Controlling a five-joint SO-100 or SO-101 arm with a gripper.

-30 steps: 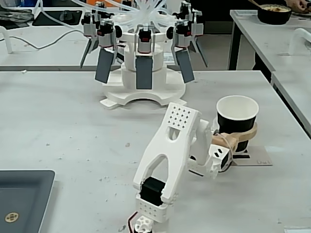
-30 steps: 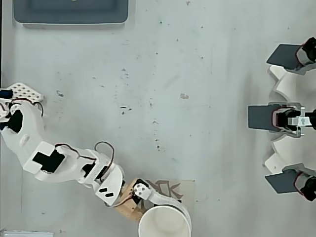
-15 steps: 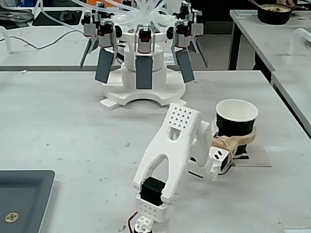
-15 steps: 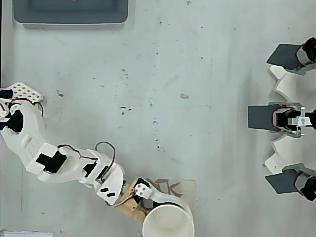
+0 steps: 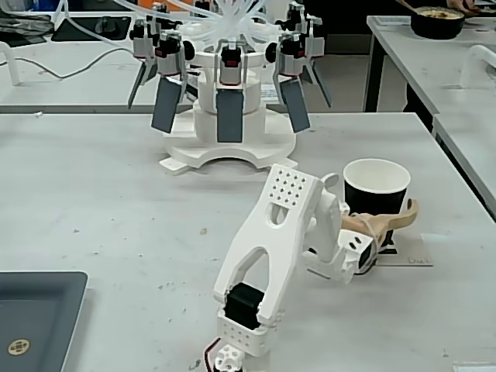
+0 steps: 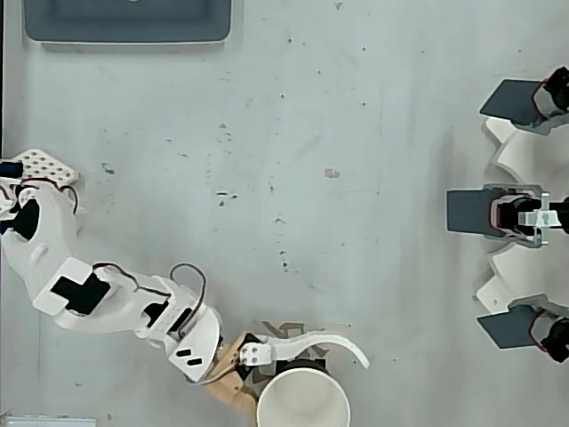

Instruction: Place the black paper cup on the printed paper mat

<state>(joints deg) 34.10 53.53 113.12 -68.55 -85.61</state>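
The black paper cup (image 5: 377,194) stands upright with its white inside showing. It rests on the printed paper mat (image 5: 409,259), which peeks out beneath it at the table's right side. In the overhead view the cup (image 6: 302,405) is cut off by the bottom edge, and a sliver of the mat (image 6: 286,332) shows beside it. My gripper (image 5: 380,208) is open, its jaws spread wide around the cup. The beige finger (image 5: 387,221) curves across the cup's near side. The white finger (image 6: 324,342) runs along another side. I cannot tell whether either finger touches the cup.
A dark grey tray (image 5: 39,310) lies at the near left, seen also at the top left from above (image 6: 129,22). A white fixture with several dark paddles (image 5: 229,101) stands at the back of the table. A black bowl (image 5: 438,19) sits on a far table.
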